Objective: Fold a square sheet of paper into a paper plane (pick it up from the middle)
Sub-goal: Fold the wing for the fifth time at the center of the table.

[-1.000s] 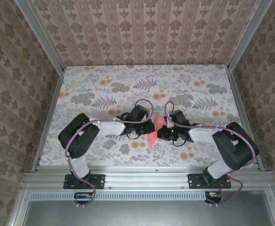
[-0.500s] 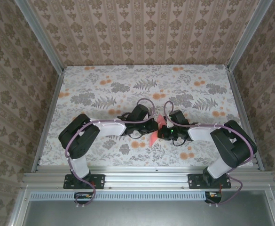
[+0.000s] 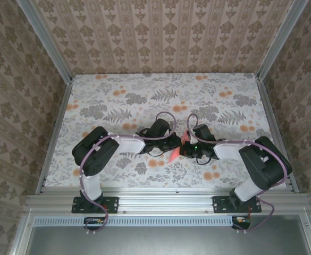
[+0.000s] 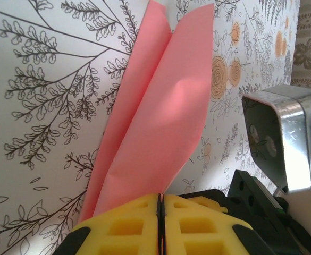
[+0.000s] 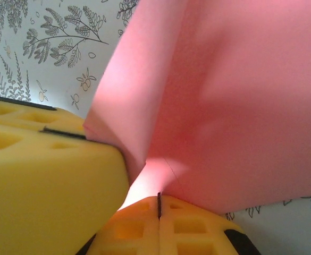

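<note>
- Top external view: the folded pink paper point(image 3: 173, 155) hangs over the table point(image 3: 118, 90), near its middle.
- The right gripper point(image 5: 159, 197) is clamped on it; the left gripper is beside it.
- Likely light, limp and easily creased; hold along the fold.

We count one pink paper sheet point(image 4: 160, 122), folded, near the middle of the single flower-printed tabletop point(image 3: 112, 90). We count two arms, the left arm point(image 3: 120, 142) and the right arm point(image 3: 229, 150), and two yellow-padded grippers, the left gripper point(image 4: 161, 204) and the right gripper point(image 5: 159, 204).
</note>
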You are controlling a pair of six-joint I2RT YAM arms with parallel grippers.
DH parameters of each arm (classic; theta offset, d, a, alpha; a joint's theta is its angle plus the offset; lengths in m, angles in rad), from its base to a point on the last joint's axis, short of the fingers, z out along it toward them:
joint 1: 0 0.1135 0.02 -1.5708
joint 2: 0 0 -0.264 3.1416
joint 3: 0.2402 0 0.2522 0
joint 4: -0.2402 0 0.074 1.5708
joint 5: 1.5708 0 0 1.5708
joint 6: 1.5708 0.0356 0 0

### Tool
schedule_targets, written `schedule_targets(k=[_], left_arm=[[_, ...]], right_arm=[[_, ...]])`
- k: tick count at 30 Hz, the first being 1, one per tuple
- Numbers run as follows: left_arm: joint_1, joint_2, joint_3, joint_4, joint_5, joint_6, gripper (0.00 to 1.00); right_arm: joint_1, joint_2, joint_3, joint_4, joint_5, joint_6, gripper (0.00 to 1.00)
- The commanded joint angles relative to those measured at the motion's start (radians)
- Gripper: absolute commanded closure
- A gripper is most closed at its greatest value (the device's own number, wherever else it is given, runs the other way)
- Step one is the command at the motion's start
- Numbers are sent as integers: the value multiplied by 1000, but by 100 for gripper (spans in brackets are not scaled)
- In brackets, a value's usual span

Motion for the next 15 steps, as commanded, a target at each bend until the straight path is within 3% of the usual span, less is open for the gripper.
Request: schedule_targets(k=[1,6,15], left_arm=[[-4,15,-18,6,16,-12,89],[12,-40,-13,-97,-15,68,84],[39,-130,-7,-139,10,147,62]], right_arm=[[-7,-23,-14,10,13,-2,98],[-11,-13,-9,-15,31,-11,98],[-16,9,-4,-18,35,-14,98]])
